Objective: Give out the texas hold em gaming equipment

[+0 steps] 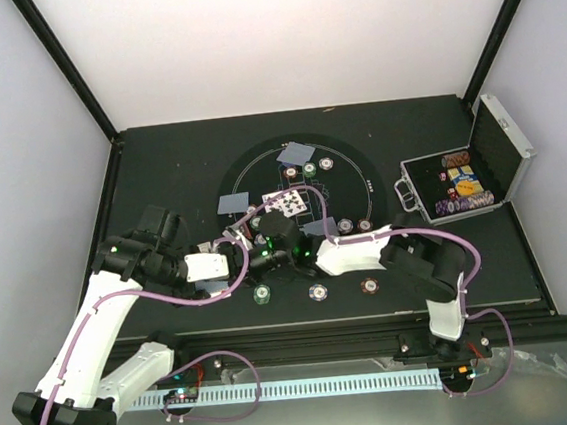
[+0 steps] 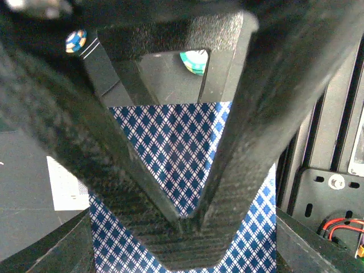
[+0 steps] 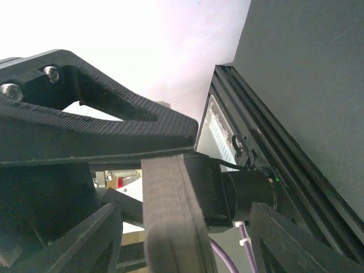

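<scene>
My left gripper (image 1: pixel 236 262) hovers over the near left edge of the round mat, shut on a stack of playing cards (image 2: pixel 170 148) with blue diamond backs. My right gripper (image 1: pixel 268 257) reaches in from the right and meets that stack. In the right wrist view the grey edge of the stack (image 3: pixel 170 216) stands between the right gripper (image 3: pixel 176 210) jaws. The upper finger (image 3: pixel 114 133) rests on it, and the lower contact is out of frame. Blue-backed cards (image 1: pixel 296 154) and face-up cards (image 1: pixel 288 202) lie on the mat. Chips (image 1: pixel 317 292) sit along its near edge.
The open silver case (image 1: pixel 471 174) with chips inside stands at the right of the table. More chips (image 1: pixel 345 227) lie right of the grippers. A green chip (image 2: pixel 193 61) and a white card (image 2: pixel 65 185) lie under the left gripper. The table's front rail (image 3: pixel 267 153) is close.
</scene>
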Robot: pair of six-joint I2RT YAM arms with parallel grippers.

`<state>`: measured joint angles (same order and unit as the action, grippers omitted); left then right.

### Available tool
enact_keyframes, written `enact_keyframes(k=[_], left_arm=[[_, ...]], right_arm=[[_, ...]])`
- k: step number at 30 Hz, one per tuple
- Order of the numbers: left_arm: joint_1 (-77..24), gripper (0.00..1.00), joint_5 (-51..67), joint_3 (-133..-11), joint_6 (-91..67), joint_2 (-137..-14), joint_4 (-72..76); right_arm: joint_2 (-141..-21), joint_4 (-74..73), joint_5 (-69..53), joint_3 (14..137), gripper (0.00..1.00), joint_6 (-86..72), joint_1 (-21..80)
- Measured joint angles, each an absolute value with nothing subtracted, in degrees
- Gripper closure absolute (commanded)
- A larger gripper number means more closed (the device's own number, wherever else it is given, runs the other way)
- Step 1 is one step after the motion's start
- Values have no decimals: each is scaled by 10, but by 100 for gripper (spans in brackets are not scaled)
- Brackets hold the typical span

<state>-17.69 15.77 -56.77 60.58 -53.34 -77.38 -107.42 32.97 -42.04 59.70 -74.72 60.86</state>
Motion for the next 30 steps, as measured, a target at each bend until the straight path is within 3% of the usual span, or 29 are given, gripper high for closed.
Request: enact_keyframes(k=[12,30], left_arm=[[-177,98,158,-568,606,-533,-775],[-177,98,156,-568,606,-534,-776]], right_arm=[[-1114,395,-426,599,46,-790,600],[-1079,403,-437,551,56,-772,578]])
